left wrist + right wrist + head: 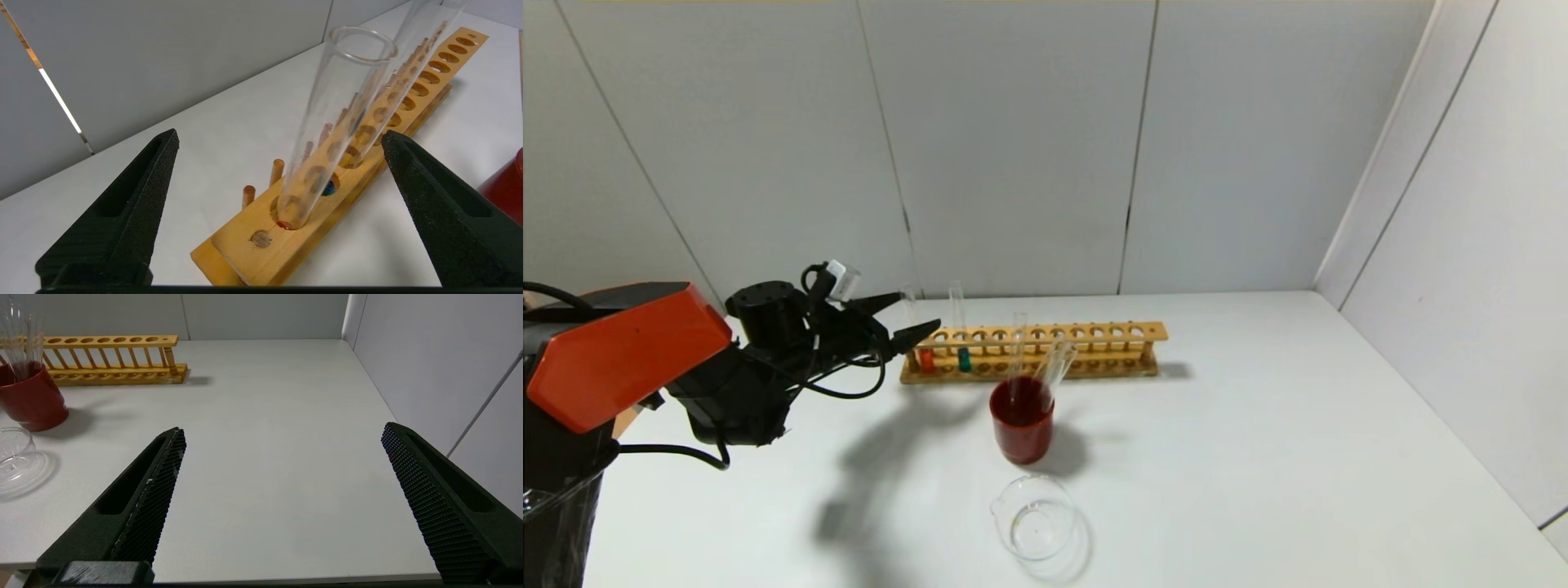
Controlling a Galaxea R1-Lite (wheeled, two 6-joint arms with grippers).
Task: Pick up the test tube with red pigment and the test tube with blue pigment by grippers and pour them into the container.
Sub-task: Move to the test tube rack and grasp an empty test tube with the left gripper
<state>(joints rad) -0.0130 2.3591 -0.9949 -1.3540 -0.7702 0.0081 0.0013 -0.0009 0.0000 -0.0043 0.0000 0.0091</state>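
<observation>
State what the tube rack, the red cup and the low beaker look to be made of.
Tube rack: unfinished light wood, with visible grain and dowel posts. Red cup: opaque, dark red, slightly glossy, probably plastic or glazed ceramic; cannot tell which. Container: clear, colourless, with bright rim reflections, likely glass, though clear plastic is possible.

A long wooden test tube rack (1045, 347) with a row of round holes is sitting toward the back of a white table (1258, 457). Just in front of it, a dark red cup (1022, 429) is standing upright, holding a few empty clear tubes (1055, 366) that are leaning against its rim. Pale grey wall panels (1013, 139) are enclosing the table behind and on the right.
</observation>
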